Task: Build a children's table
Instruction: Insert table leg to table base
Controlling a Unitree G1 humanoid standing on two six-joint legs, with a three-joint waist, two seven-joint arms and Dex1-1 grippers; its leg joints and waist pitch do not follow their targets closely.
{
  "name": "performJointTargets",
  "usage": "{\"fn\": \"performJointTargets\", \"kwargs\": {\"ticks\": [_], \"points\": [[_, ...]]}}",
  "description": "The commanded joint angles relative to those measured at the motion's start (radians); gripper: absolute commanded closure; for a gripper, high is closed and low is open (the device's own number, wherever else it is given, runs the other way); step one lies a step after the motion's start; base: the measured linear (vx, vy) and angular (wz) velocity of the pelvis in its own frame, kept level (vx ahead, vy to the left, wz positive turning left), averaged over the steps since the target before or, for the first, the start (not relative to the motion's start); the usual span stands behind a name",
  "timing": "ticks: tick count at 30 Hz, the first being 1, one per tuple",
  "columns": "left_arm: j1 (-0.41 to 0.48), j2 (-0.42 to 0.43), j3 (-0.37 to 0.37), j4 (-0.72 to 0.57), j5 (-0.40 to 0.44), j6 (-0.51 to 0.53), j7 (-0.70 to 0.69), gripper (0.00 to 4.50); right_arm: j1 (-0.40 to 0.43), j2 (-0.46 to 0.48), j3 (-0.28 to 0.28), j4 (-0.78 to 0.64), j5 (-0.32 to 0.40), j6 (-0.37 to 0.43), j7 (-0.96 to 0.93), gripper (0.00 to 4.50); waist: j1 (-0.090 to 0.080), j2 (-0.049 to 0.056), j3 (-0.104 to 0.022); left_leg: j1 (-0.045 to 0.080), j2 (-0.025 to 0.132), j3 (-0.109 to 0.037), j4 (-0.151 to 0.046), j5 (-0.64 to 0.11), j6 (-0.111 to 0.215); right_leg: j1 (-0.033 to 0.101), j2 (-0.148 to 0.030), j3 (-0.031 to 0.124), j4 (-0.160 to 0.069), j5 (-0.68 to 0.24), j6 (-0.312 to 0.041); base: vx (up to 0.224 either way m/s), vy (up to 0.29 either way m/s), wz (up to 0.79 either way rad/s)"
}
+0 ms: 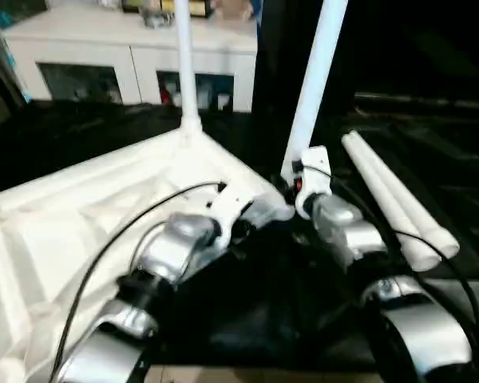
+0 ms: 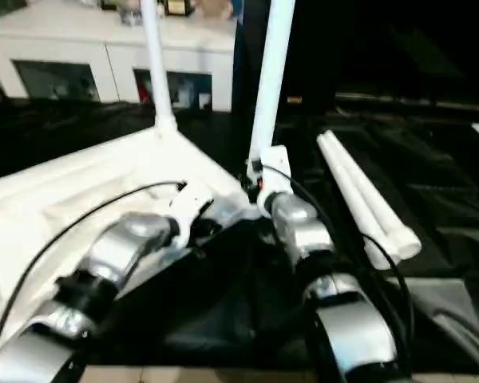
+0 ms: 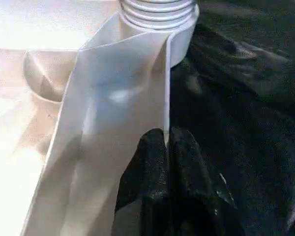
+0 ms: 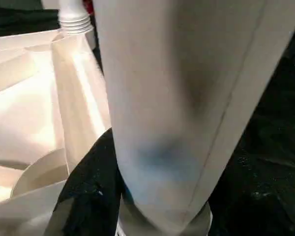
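The white tabletop lies upside down on the left, ribbed side up. One white leg stands upright in its far corner socket; its threaded base appears in the right wrist view. My left gripper is shut on the tabletop's thin rim near the right corner, with black fingertips pinching that edge. My right gripper is shut on a second leg, which leans slightly with its lower end at the near right corner. A black finger presses against that leg.
Two loose white legs lie side by side on the black cloth to the right. A white cabinet with glass doors stands behind the tabletop. An open round socket lies beside the rim.
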Motion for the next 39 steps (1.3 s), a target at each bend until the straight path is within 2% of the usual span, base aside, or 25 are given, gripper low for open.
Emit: {"fn": "performJointTargets", "kwargs": {"ticks": [1, 4, 8, 10, 15, 17, 18, 21, 22, 23, 24, 25, 27, 28, 29, 30, 31, 32, 34, 35, 36, 37, 38, 39], "points": [[-0.048, -0.011, 0.046, -0.015, 0.018, 0.016, 0.078, 4.5, 0.045, 0.027, 0.002, 0.141, -0.028, 0.064, -0.035, 2.59, -0.003, 0.005, -0.047, 0.013, 0.03, -0.008, -0.094, -0.456, -0.027, 0.018, -0.073, 0.049, -0.118, -0.527, -0.09, 0.0, 0.0, 0.0], [-0.044, -0.007, 0.047, -0.021, 0.018, 0.022, 0.085, 4.5, 0.033, 0.046, 0.003, 0.161, -0.033, 0.058, -0.033, 2.59, -0.006, 0.003, -0.045, 0.013, 0.029, -0.009, -0.098, -0.471, -0.029, 0.016, -0.074, 0.049, -0.126, -0.535, -0.069, 0.0, 0.0, 0.0], [-0.047, 0.002, 0.051, -0.008, 0.02, 0.012, 0.088, 4.5, 0.025, 0.053, 0.004, 0.179, -0.042, 0.049, -0.022, 2.59, -0.004, 0.0, -0.049, 0.01, 0.031, -0.003, -0.105, -0.415, -0.015, 0.021, -0.075, 0.053, -0.126, -0.487, -0.079, 0.0, 0.0, 0.0], [-0.05, 0.008, 0.052, -0.003, 0.017, 0.009, 0.089, 4.5, 0.023, 0.055, 0.007, 0.185, -0.046, 0.044, -0.012, 2.59, -0.005, 0.001, -0.047, 0.009, 0.031, -0.001, -0.106, -0.41, -0.013, 0.019, -0.074, 0.054, -0.127, -0.482, -0.084, 0.0, 0.0, 0.0], [-0.047, 0.012, 0.051, -0.011, 0.018, 0.011, 0.089, 4.5, 0.008, 0.06, -0.007, 0.201, -0.051, 0.022, 0.006, 2.59, -0.005, -0.001, -0.044, 0.015, 0.031, 0.003, -0.106, -0.431, -0.014, 0.013, -0.075, 0.054, -0.132, -0.523, -0.078, 0.0, 0.0, 0.0], [-0.047, 0.012, 0.051, -0.012, 0.017, 0.009, 0.088, 4.5, 0.004, 0.06, -0.01, 0.202, -0.051, 0.014, 0.012, 2.59, -0.006, -0.003, -0.04, 0.02, 0.028, 0.005, -0.105, -0.453, -0.013, 0.01, -0.076, 0.047, -0.141, -0.576, -0.054, 0.0, 0.0, 0.0], [-0.048, 0.013, 0.051, -0.012, 0.017, 0.008, 0.088, 4.5, 0.0, 0.06, -0.022, 0.201, -0.041, 0.012, 0.022, 2.04, -0.007, -0.002, -0.04, 0.024, 0.029, 0.005, -0.105, -0.461, -0.014, 0.007, -0.076, 0.046, -0.144, -0.587, -0.047, 0.0, 0.0, 0.0], [-0.048, 0.016, 0.051, -0.01, 0.015, 0.002, 0.087, 4.5, -0.008, 0.059, -0.038, 0.198, -0.027, 0.007, 0.034, 1.87, -0.009, -0.001, -0.042, 0.022, 0.031, 0.002, -0.109, -0.471, -0.014, 0.011, -0.076, 0.044, -0.144, -0.574, -0.044, 0.0, 0.0, 0.0], [-0.048, 0.017, 0.05, -0.01, 0.015, 0.0, 0.087, 4.5, -0.01, 0.058, -0.04, 0.197, -0.026, 0.005, 0.037, 1.87, -0.01, 0.0, -0.044, 0.018, 0.032, 0.001, -0.113, -0.463, -0.014, 0.015, -0.076, 0.044, -0.142, -0.547, -0.048, 0.0, 0.0, 0.0], [-0.047, 0.019, 0.05, -0.011, 0.015, -0.004, 0.087, 4.5, -0.012, 0.057, -0.042, 0.195, -0.024, 0.002, 0.042, 1.69, -0.012, -0.001, -0.046, 0.012, 0.033, 0.0, -0.115, -0.45, -0.013, 0.021, -0.076, 0.045, -0.138, -0.526, -0.052, 0.0, 0.0, 0.0], [-0.045, 0.022, 0.049, -0.014, 0.015, -0.012, 0.084, 4.5, -0.015, 0.056, -0.046, 0.19, -0.018, -0.002, 0.053, 1.57, -0.01, -0.001, -0.045, 0.009, 0.036, 0.001, -0.119, -0.434, -0.011, 0.021, -0.075, 0.048, -0.135, -0.497, -0.061, 0.0, 0.0, 0.0], [-0.045, 0.022, 0.049, -0.014, 0.015, -0.013, 0.083, 4.5, -0.015, 0.056, -0.046, 0.19, -0.018, -0.002, 0.054, 1.49, -0.01, 0.0, -0.044, 0.015, 0.036, 0.004, -0.118, -0.442, -0.011, 0.014, -0.075, 0.051, -0.135, -0.496, -0.071, 0.0, 0.0, 0.0], [-0.039, 0.029, 0.049, -0.024, 0.013, -0.032, 0.074, 4.5, -0.024, 0.054, -0.063, 0.177, -0.006, -0.018, 0.088, 1.37, -0.01, -0.005, -0.045, 0.014, 0.035, 0.005, -0.117, -0.428, -0.009, 0.015, -0.077, 0.054, -0.134, -0.492, -0.081, 0.0, 0.0, 0.0], [-0.037, 0.032, 0.049, -0.028, 0.012, -0.043, 0.07, 4.5, -0.023, 0.051, -0.062, 0.167, -0.005, -0.026, 0.109, 1.25, -0.008, -0.004, -0.047, 0.01, 0.036, 0.006, -0.118, -0.41, -0.004, 0.019, -0.078, 0.057, -0.131, -0.474, -0.087, 0.0, 0.0, 0.0], [-0.034, 0.036, 0.049, -0.032, 0.011, -0.046, 0.066, 4.5, -0.021, 0.048, -0.061, 0.153, -0.005, -0.035, 0.134, 1.06, -0.004, -0.006, -0.053, 0.006, 0.039, 0.008, -0.118, -0.363, 0.001, 0.022, -0.079, 0.062, -0.123, -0.415, -0.102, 0.0, 0.0, 0.0], [-0.033, 0.038, 0.049, -0.035, 0.011, -0.047, 0.064, 4.5, -0.02, 0.046, -0.059, 0.144, -0.005, -0.041, 0.15, 1.06, 0.001, -0.005, -0.059, 0.004, 0.042, 0.014, -0.115, -0.291, 0.01, 0.021, -0.077, 0.068, -0.11, -0.314, -0.134, 0.0, 0.0, 0.0], [-0.03, 0.044, 0.044, -0.038, 0.013, -0.061, 0.056, 4.5, -0.016, 0.043, -0.059, 0.128, 0.0, -0.044, 0.183, 0.98, 0.001, -0.007, -0.06, 0.0, 0.043, 0.017, -0.116, -0.262, 0.015, 0.022, -0.075, 0.07, -0.104, -0.278, -0.149, 0.0, 0.0, 0.0], [-0.027, 0.049, 0.041, -0.044, 0.01, -0.076, 0.045, 4.5, -0.011, 0.04, -0.064, 0.108, 0.009, -0.046, 0.221, 0.86, 0.0, -0.008, -0.056, -0.002, 0.043, 0.023, -0.116, -0.258, 0.024, 0.021, -0.07, 0.07, -0.102, -0.278, -0.164, 0.0, 0.0, 0.0], [-0.014, 0.064, 0.029, -0.065, 0.006, -0.092, 0.013, 4.5, 0.011, 0.024, -0.055, 0.053, 0.02, -0.042, 0.301, 0.63, 0.001, -0.011, -0.057, 0.003, 0.039, 0.027, -0.112, -0.302, 0.03, 0.016, -0.07, 0.073, -0.109, -0.342, -0.157, 0.031, -0.017, -0.02], [-0.005, 0.077, 0.021, -0.081, 0.003, -0.094, -0.011, 4.5, 0.034, 0.003, -0.033, 0.002, 0.019, -0.036, 0.362, 0.63, 0.002, -0.013, -0.065, -0.006, 0.04, 0.028, -0.111, -0.244, 0.037, 0.024, -0.072, 0.076, -0.101, -0.287, -0.164, 0.054, -0.025, -0.03], [0.002, 0.086, 0.015, -0.092, 0.001, -0.096, -0.027, 4.5, 0.05, -0.012, -0.018, -0.031, 0.016, -0.033, 0.403, 0.53, 0.007, -0.013, -0.076, -0.009, 0.043, 0.033, -0.102, -0.133, 0.058, 0.028, -0.07, 0.078, -0.08, -0.141, -0.191, 0.069, -0.027, -0.05], [0.005, 0.092, 0.01, -0.096, 0.001, -0.107, -0.039, 4.5, 0.06, -0.022, -0.01, -0.05, 0.014, -0.03, 0.426, 0.53, 0.007, -0.016, -0.079, -0.012, 0.039, 0.037, -0.097, -0.083, 0.078, 0.029, -0.067, 0.077, -0.073, -0.075, -0.206, 0.073, -0.025, -0.03], [0.016, 0.112, 0.0, -0.109, -0.002, -0.125, -0.073, 4.5, 0.089, -0.054, 0.008, -0.115, 0.018, -0.025, 0.484, 0.29, 0.012, -0.017, -0.081, -0.015, 0.036, 0.042, -0.086, 0.005, 0.116, 0.029, -0.061, 0.08, -0.053, 0.062, -0.24, 0.073, -0.025, -0.03], [0.02, 0.122, -0.005, -0.114, -0.002, -0.137, -0.09, 4.5, 0.101, -0.07, 0.013, -0.145, 0.022, -0.019, 0.509, 0.22, 0.016, -0.015, -0.081, -0.015, 0.036, 0.043, -0.084, 0.027, 0.132, 0.027, -0.06, 0.081, -0.048, 0.106, -0.258, 0.065, -0.017, -0.01]]}}
